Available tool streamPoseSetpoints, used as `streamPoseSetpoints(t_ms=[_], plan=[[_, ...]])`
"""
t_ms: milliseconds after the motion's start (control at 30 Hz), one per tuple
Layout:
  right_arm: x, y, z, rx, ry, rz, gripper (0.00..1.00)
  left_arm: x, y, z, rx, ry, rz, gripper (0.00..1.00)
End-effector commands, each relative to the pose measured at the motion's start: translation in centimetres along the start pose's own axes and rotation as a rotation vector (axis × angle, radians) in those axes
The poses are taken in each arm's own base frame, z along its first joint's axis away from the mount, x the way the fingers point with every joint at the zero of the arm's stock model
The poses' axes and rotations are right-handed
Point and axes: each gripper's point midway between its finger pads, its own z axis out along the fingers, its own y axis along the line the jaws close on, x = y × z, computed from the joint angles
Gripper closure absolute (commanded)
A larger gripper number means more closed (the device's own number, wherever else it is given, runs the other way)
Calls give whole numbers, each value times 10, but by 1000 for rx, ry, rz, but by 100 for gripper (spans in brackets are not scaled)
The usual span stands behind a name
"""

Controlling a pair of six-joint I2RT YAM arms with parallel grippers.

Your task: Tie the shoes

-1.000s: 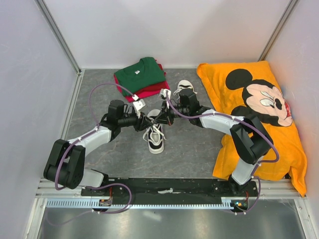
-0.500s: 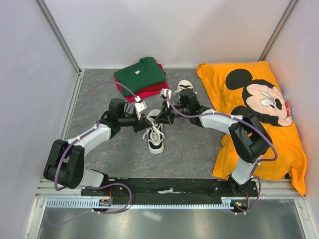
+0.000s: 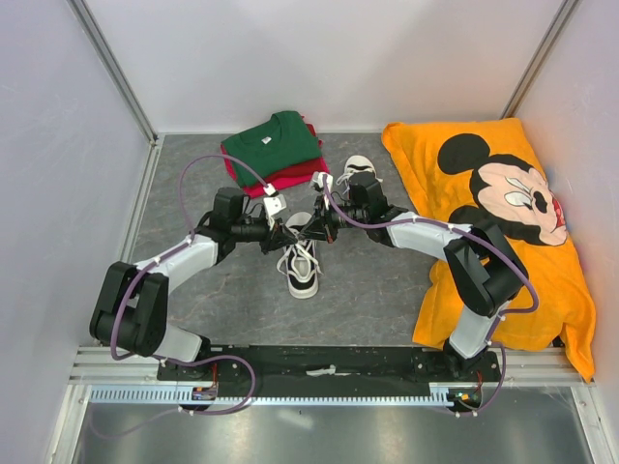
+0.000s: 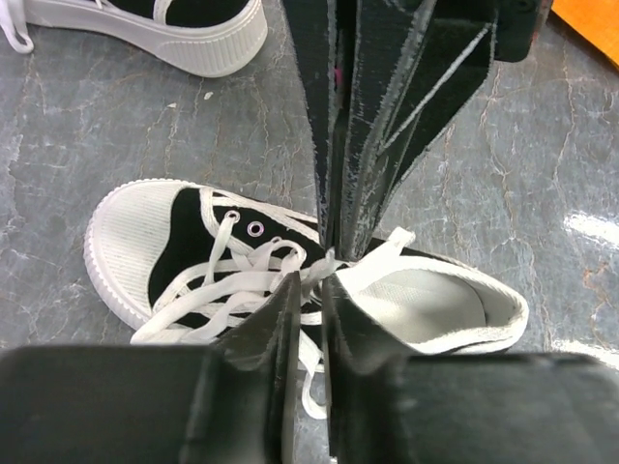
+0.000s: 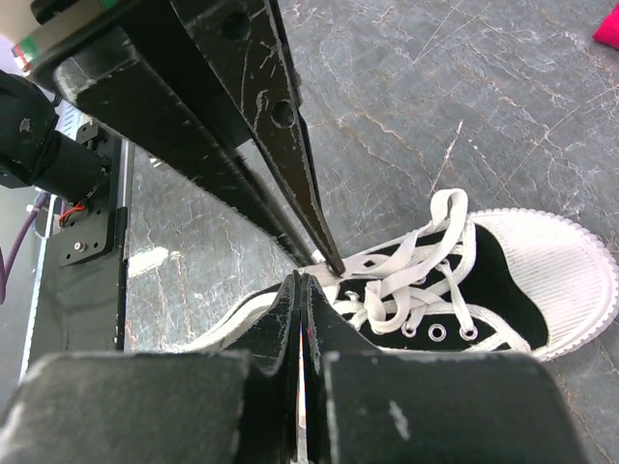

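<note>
One black sneaker with a white toe cap lies mid-floor, toe toward the back wall. It also shows in the left wrist view and the right wrist view. The second sneaker stands behind it, its sole at the top of the left wrist view. My left gripper and right gripper meet tip to tip over the near shoe's tongue. Each is shut on a strand of its white laces. The laces lie loose and crossed over the eyelets.
A folded green shirt lies on red cloth at the back left of the shoes. A large orange Mickey Mouse cloth fills the right side. Grey walls enclose the floor, and a metal rail runs along the near edge.
The left arm has shifted slightly toward the back and its cable loop has risen. Both grippers stay together over the near shoe.
</note>
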Motion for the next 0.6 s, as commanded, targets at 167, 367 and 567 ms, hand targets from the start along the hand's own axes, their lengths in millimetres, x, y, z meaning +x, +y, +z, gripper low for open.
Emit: streamPoseSetpoints(t_ms=[167, 367, 567], plan=[[1, 0, -2, -21, -1, -13, 100, -7, 2, -9, 42, 1, 69, 98], [-4, -9, -3, -33, 53, 57, 78, -2, 2, -9, 65, 33, 105, 98], [-10, -36, -7, 30, 72, 164, 66, 3, 3, -8, 76, 65, 118, 98]])
